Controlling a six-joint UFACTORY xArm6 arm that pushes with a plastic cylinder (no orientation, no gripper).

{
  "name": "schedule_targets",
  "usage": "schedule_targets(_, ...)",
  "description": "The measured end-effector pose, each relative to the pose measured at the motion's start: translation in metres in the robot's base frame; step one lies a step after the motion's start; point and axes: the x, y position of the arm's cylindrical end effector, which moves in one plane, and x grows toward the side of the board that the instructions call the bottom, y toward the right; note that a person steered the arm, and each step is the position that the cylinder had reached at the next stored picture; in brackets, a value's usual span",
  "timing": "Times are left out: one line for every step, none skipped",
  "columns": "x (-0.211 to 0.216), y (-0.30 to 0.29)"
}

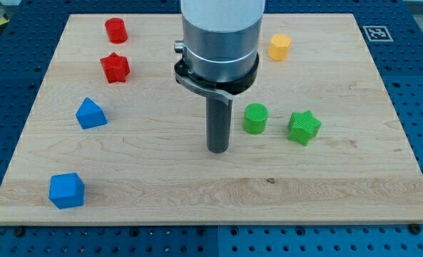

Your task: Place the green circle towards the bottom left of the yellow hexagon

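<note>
The green circle (pixel 255 118) is a short green cylinder standing right of the board's middle. The yellow hexagon (pixel 279 47) sits near the view's top, above and slightly right of the green circle. My tip (pixel 218 149) rests on the board just left of and a little below the green circle, with a small gap between them. The arm's grey body hangs over the top middle of the board and hides the wood behind it.
A green star (pixel 304 127) lies just right of the green circle. A red cylinder (pixel 115 30) and a red star (pixel 115 68) sit at the top left. A blue triangular block (pixel 90 113) and a blue cube (pixel 67 190) sit at the left. The wooden board (pixel 339 178) ends at blue table.
</note>
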Motion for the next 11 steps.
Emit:
schedule_targets(0.000, 0.014)
schedule_targets(0.000, 0.037)
schedule_targets(-0.010, 0.063)
schedule_targets(-0.044, 0.064)
schedule_targets(-0.069, 0.063)
schedule_targets(-0.067, 0.060)
schedule_targets(-0.057, 0.050)
schedule_targets(-0.070, 0.025)
schedule_targets(-0.109, 0.014)
schedule_targets(-0.124, 0.014)
schedule_targets(-0.119, 0.014)
